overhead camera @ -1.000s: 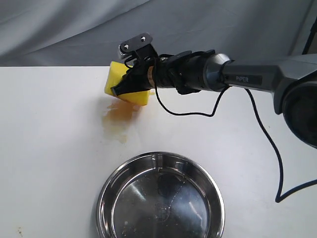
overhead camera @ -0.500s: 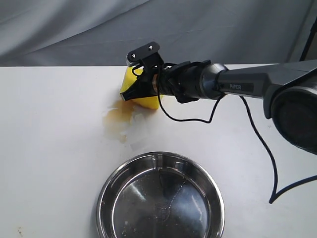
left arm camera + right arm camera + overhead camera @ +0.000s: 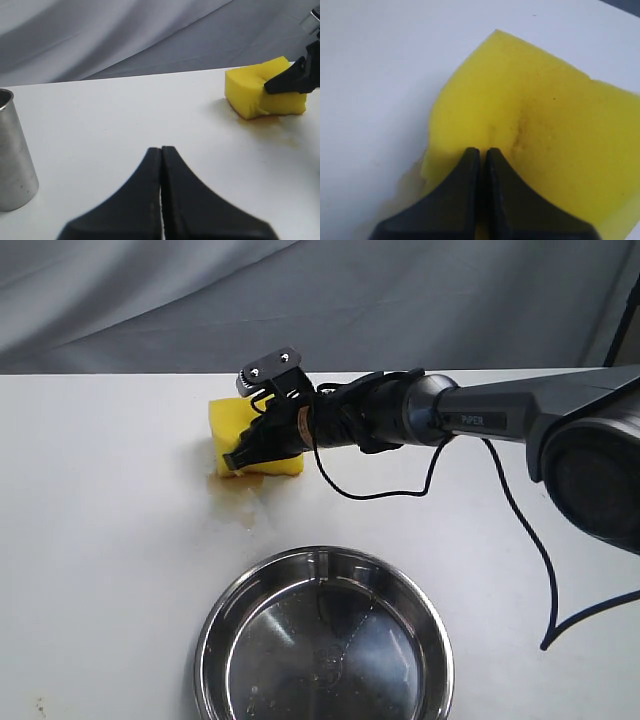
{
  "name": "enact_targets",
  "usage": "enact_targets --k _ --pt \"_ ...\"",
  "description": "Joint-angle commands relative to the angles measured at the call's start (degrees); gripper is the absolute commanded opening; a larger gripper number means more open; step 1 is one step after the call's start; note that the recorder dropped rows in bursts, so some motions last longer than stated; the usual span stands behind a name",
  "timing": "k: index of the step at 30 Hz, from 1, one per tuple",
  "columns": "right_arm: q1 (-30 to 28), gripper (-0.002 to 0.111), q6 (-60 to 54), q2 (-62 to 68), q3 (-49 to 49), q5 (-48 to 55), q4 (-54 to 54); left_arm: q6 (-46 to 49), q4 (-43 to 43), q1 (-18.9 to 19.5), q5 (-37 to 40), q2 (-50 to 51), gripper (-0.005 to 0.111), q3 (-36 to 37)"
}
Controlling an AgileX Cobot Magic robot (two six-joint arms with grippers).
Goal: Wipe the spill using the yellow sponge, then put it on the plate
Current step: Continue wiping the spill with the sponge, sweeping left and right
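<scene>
The right claw [image 3: 240, 456], clenched on the bright yellow rectangular foam sponge [image 3: 226, 427], had swept it back across the amber-brown liquid spill [image 3: 250, 481]; faint residue remained.

A plain white counter [image 3: 100, 540] runs back to a grey drape. Toward its far side the yellow sponge [image 3: 228, 425] sits flat on the surface, on top of the amber spill [image 3: 248, 478], which shows as a thin wet fringe along the sponge's near edge. Well apart, at the front, the shiny plate [image 3: 203, 650] rests upright. Off to one side stands a steel cup [image 3: 15, 155].
</scene>
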Motion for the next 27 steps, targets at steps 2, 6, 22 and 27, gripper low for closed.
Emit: enact_targets --k 2,6,22,27 --pt "-0.10 0.001 2.64 0.27 0.08 -8.64 0.03 -0.07 -0.44 -0.28 -0.14 -0.25 0.000 0.22" --pt "-0.10 0.001 3.23 0.27 0.08 -12.98 0.03 -0.07 -0.44 -0.28 -0.14 -0.25 0.000 0.22" --pt "-0.10 0.001 3.11 -1.37 0.08 -19.11 0.03 -0.07 -0.44 -0.28 -0.14 -0.25 0.000 0.22" --pt "-0.10 0.001 2.84 -4.91 0.08 -13.26 0.03 -0.07 -0.44 -0.28 -0.14 -0.25 0.000 0.22"
